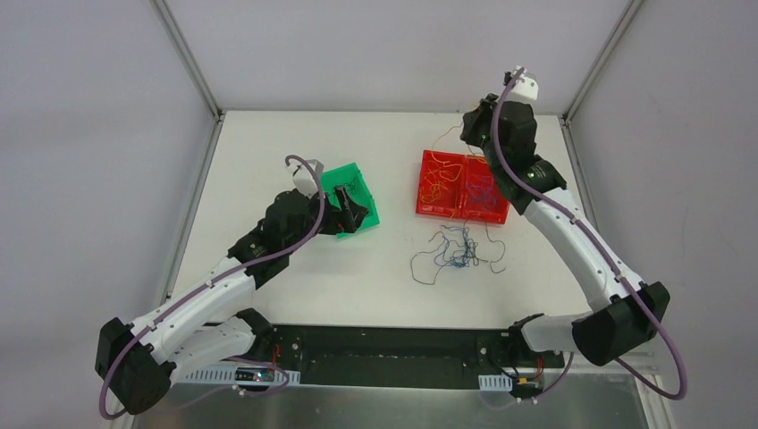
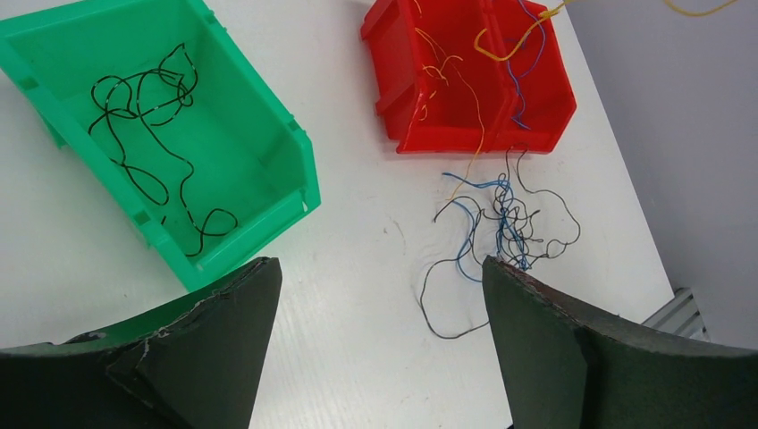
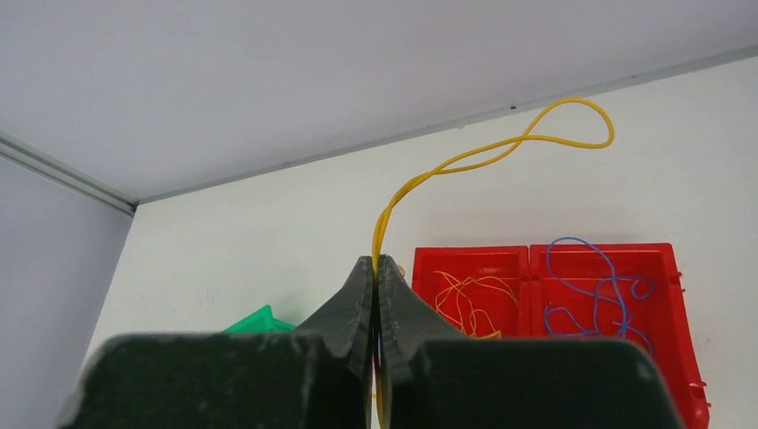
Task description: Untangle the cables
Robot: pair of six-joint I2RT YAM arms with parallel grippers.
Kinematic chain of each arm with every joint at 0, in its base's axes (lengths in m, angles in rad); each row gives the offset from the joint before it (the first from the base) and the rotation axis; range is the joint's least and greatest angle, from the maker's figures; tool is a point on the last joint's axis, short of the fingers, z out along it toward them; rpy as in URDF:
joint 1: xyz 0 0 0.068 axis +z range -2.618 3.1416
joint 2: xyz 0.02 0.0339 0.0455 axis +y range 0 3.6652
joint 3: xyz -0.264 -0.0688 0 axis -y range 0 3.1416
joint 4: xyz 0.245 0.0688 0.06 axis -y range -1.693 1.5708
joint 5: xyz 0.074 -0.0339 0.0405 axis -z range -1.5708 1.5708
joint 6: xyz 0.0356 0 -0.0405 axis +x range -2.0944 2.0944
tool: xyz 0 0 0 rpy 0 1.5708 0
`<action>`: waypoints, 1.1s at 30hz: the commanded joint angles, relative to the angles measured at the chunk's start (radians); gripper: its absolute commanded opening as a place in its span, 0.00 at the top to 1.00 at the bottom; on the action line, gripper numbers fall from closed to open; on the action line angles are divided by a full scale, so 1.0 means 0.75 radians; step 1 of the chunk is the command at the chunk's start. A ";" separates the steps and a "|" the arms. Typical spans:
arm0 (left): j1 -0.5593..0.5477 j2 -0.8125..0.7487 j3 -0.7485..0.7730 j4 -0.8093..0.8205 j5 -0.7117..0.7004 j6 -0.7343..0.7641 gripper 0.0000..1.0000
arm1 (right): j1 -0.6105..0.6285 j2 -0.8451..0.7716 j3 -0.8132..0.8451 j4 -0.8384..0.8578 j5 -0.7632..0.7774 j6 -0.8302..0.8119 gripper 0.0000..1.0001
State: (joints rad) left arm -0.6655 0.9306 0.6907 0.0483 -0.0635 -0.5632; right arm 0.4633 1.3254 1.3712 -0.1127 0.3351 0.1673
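On the white worktop (image 1: 295, 268), top view: green bin (image 1: 357, 183) left of centre, two red bins (image 1: 465, 213) side by side right of centre. A loose tangle (image 1: 456, 250) of blue and black cables lies on the worktop just in front of the red bins. The left gripper (image 1: 353, 213) sits over the green bin's near right corner. The right gripper (image 1: 469, 125) is raised beyond the red bins at the far edge, with a thin yellow cable (image 1: 444, 140) trailing from it toward the bins.

Left wrist view: the gripper's fingers stand wide apart with nothing between them, only bare worktop below. Black cables (image 2: 143, 98) lie curled inside the green bin. The loose tangle lies near the right finger, in front of the red bins.

Right wrist view: fingers pressed together, pinching the yellow cable, which rises and loops above the tips. Below, orange cables (image 3: 465, 299) lie in one red bin and blue cables (image 3: 590, 286) in the other.
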 commanded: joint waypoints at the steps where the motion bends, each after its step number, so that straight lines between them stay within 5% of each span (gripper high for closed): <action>1: 0.012 -0.052 -0.013 0.033 -0.024 0.023 0.15 | 0.000 0.045 -0.091 0.104 0.079 -0.037 1.00; 22: 0.012 -0.071 -0.015 0.030 -0.022 0.025 0.16 | 0.004 0.566 -0.226 0.395 0.016 0.223 1.00; 33: 0.010 -0.076 -0.009 0.028 -0.001 0.025 0.17 | 0.005 0.738 -0.105 -0.081 0.344 0.242 1.00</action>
State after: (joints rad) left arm -0.6655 0.8951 0.6865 0.0463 -0.0792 -0.5613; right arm 0.4664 1.8648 1.2083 -0.0074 0.4854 0.3309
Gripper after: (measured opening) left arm 0.834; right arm 0.012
